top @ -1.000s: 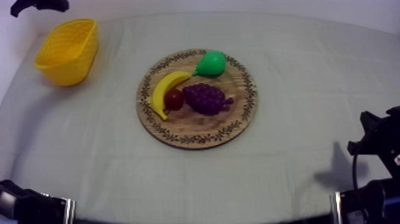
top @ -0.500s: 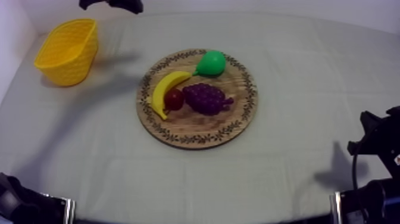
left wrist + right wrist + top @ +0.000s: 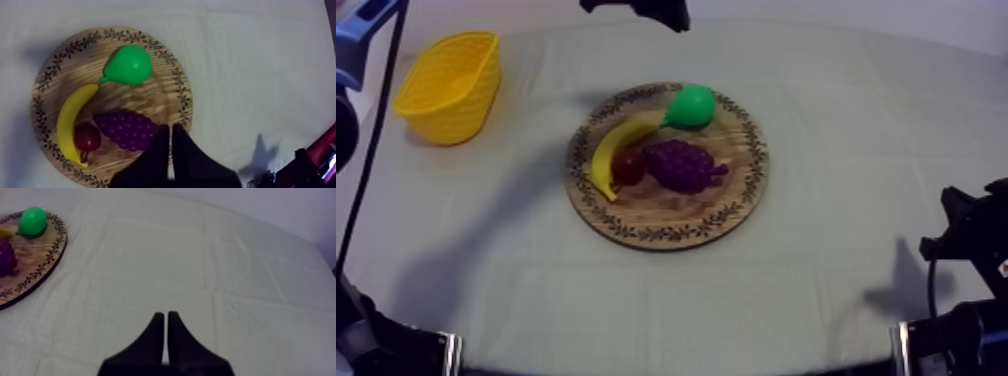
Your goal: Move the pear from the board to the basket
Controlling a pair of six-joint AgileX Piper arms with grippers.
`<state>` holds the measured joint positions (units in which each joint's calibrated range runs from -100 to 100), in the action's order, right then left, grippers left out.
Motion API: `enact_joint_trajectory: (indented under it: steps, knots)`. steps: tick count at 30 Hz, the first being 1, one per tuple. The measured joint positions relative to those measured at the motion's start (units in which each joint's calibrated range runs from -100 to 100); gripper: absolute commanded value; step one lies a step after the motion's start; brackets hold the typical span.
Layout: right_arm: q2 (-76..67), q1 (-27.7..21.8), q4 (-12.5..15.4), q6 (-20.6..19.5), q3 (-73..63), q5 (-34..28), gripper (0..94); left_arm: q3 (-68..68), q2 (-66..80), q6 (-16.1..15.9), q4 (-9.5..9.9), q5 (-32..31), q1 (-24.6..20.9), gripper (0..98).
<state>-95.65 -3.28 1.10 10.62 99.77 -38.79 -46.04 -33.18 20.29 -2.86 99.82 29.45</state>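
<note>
My left claw (image 3: 168,128) has its fingers pressed together in a narrow wedge, gripping nothing, and it hangs high, looking down on the wooden board (image 3: 162,95). I judge the height is there to let me choose a line before I drop. The pear (image 3: 128,65) lies on the board close to its rim, beyond the bunch of grapes (image 3: 125,131), with its stalk toward the banana (image 3: 69,119). Bare wood round its body leaves room for fingers once I part them. My right claw (image 3: 165,315) is likewise closed on nothing, high over bare bench (image 3: 150,263), well apart from the board. The yellow basket (image 3: 454,95) stands at my left, so this reach suits the left arm.
</note>
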Motion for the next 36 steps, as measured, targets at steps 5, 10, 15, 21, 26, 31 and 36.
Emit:
enact_joint_trajectory:
  steps: [5, 10, 15, 21, 26, 31, 36]
  knots:
    - [0.00, 0.00, 0.00, 0.04, 0.00, 0.00, 0.4, -6.69, -4.41, -3.86, -1.41, -0.06, -0.05, 1.3]
    - [0.00, 0.00, 0.00, 0.04, 0.00, 0.00, 0.4, -10.70, -7.03, -12.26, -0.65, -0.78, -0.90, 0.3]
    - [0.00, 0.00, 0.00, -0.02, 0.00, 0.00, 0.4, -11.04, -7.41, -22.20, 2.34, -1.07, -1.57, 0.1]
    - [0.00, 0.00, 0.00, -0.02, 0.00, 0.00, 0.4, -10.89, -7.63, -34.29, 5.87, -1.73, -1.55, 4.5]
    - [0.00, 0.00, 0.00, -0.02, 0.00, 0.00, 0.4, -10.18, -7.71, -41.66, 6.76, -1.91, -1.82, 21.7]
    - [0.00, 0.00, 0.00, 0.00, 0.00, 0.00, 0.4, -8.56, -7.33, -45.00, 6.80, -1.78, -2.08, 44.6]
    - [0.00, 0.00, 0.00, 0.00, 0.00, 0.00, 0.4, -6.11, -6.68, -43.94, 6.97, -0.91, -2.16, 60.2]
